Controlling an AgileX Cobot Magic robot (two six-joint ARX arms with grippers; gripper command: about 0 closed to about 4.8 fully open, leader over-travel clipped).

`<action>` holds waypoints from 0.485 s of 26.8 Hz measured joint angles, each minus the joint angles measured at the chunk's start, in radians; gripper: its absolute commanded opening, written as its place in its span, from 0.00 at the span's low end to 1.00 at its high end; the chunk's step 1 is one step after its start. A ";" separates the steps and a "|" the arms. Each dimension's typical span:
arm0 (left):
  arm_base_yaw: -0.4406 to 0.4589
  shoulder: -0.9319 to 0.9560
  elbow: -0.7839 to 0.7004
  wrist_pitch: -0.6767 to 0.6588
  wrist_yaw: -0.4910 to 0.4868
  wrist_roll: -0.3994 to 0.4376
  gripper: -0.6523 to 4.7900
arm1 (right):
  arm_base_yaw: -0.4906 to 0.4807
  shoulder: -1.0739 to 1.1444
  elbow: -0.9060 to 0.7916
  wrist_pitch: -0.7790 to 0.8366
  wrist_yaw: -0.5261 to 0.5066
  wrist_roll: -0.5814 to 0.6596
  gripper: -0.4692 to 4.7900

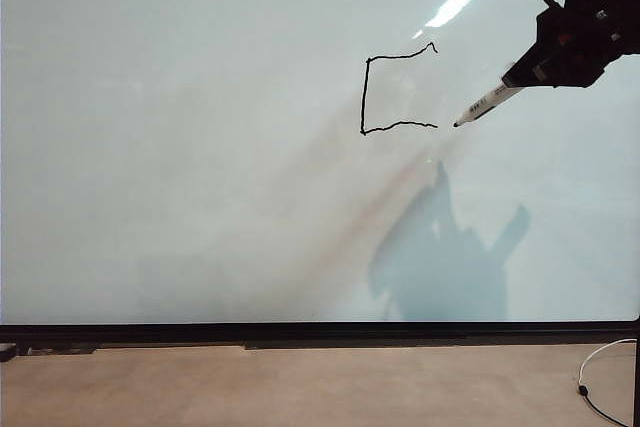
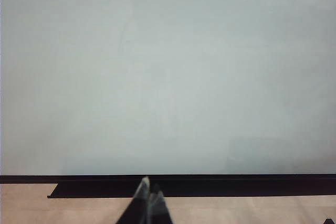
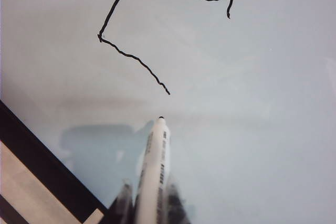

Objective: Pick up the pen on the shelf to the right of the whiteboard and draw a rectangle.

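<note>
Right claw (image 1: 530, 75), upper right of the whiteboard (image 1: 200, 197), is clamped on the pen (image 1: 487, 104). Pen axis slants, black tip pointing down-left, just right of the rectangle (image 1: 398, 92), whose right side is undrawn. Left claw (image 2: 148, 195), fingers together, sits low near the frame edge

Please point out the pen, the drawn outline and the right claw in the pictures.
pen (image 1: 489, 103), exterior view, middle of the white barrel.
drawn outline (image 1: 364, 95), exterior view, on its left vertical stroke; the right side is still open.
right claw (image 1: 530, 72), exterior view, at the fingertips clamping the pen.
</note>
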 measured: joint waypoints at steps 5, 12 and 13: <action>0.000 0.000 0.000 0.000 0.000 0.000 0.11 | 0.000 0.058 0.035 0.000 0.000 -0.018 0.08; 0.000 0.000 0.000 0.000 0.000 0.000 0.11 | 0.000 0.122 0.076 0.001 -0.002 -0.019 0.08; 0.000 0.000 0.000 0.000 0.000 0.000 0.11 | 0.000 0.129 0.078 0.002 -0.003 -0.019 0.08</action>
